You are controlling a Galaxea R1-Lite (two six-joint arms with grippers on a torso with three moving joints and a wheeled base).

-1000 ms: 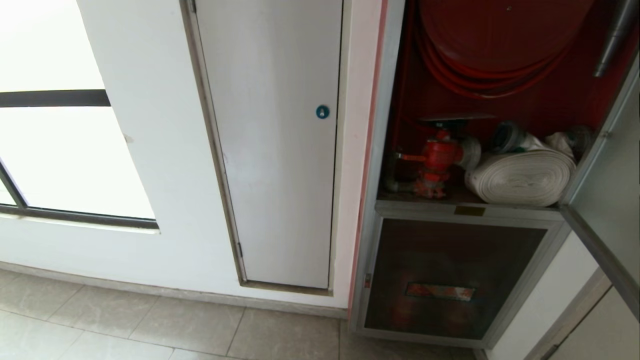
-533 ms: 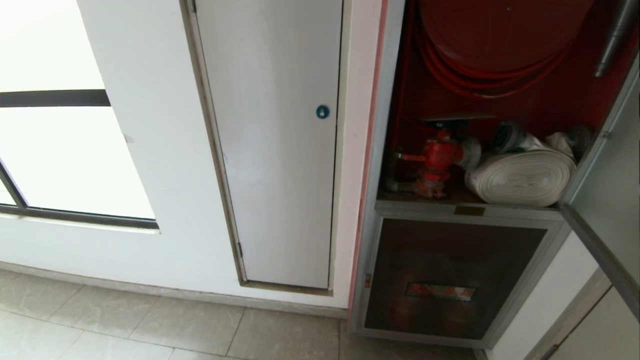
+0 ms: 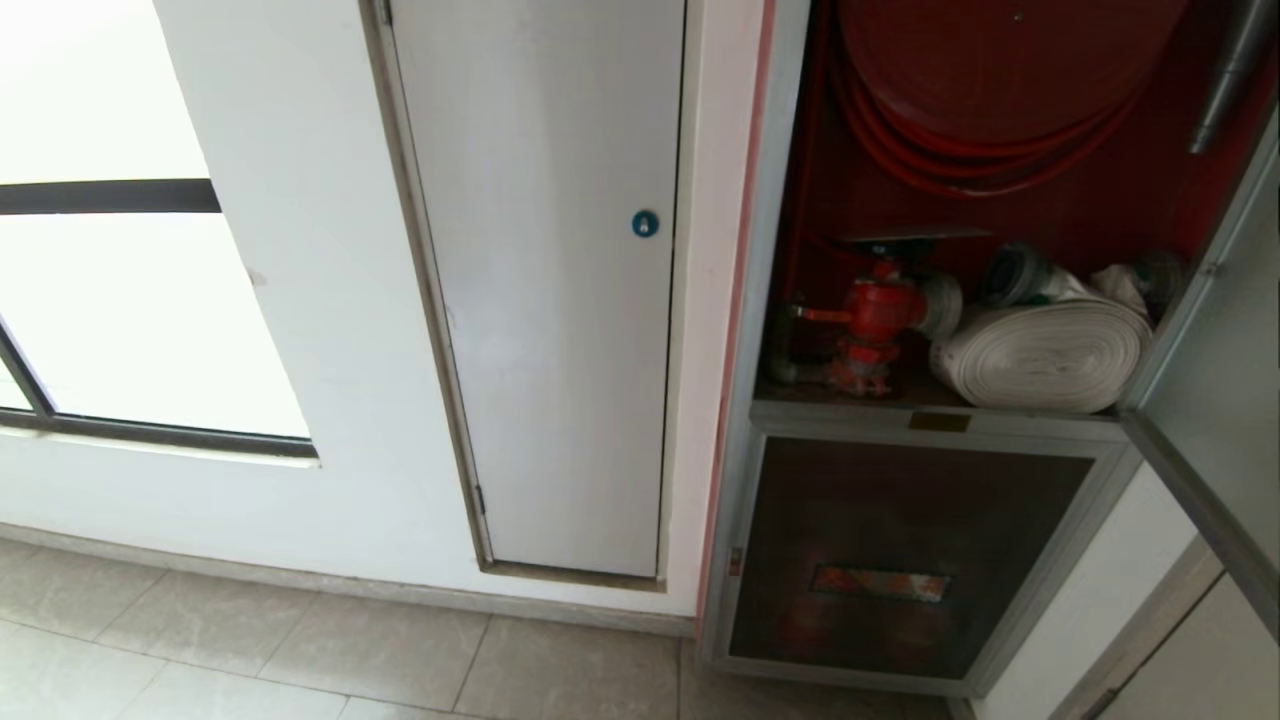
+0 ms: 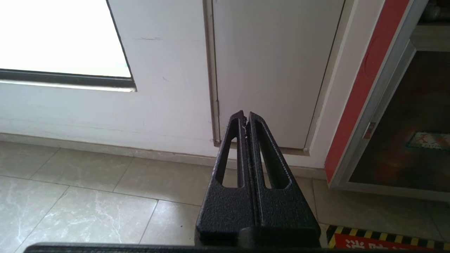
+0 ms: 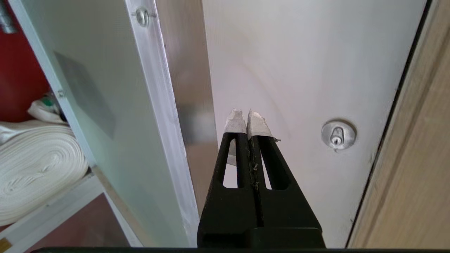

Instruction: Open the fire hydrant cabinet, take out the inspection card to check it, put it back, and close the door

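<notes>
The fire hydrant cabinet stands open, showing a red coiled hose, a red hydrant valve and a white rolled hose. Its door is swung out to the right. In the right wrist view my right gripper is shut and empty, with white-taped tips, just beside the door's aluminium edge and apart from it. My left gripper is shut, parked low and pointing at the foot of the wall. Neither gripper shows in the head view. The inspection card is out of view.
A plain white panel with a blue round lock is left of the cabinet, with a window further left. Behind my right gripper is a white panel with a silver lock. Tiled floor runs below, with a hazard strip.
</notes>
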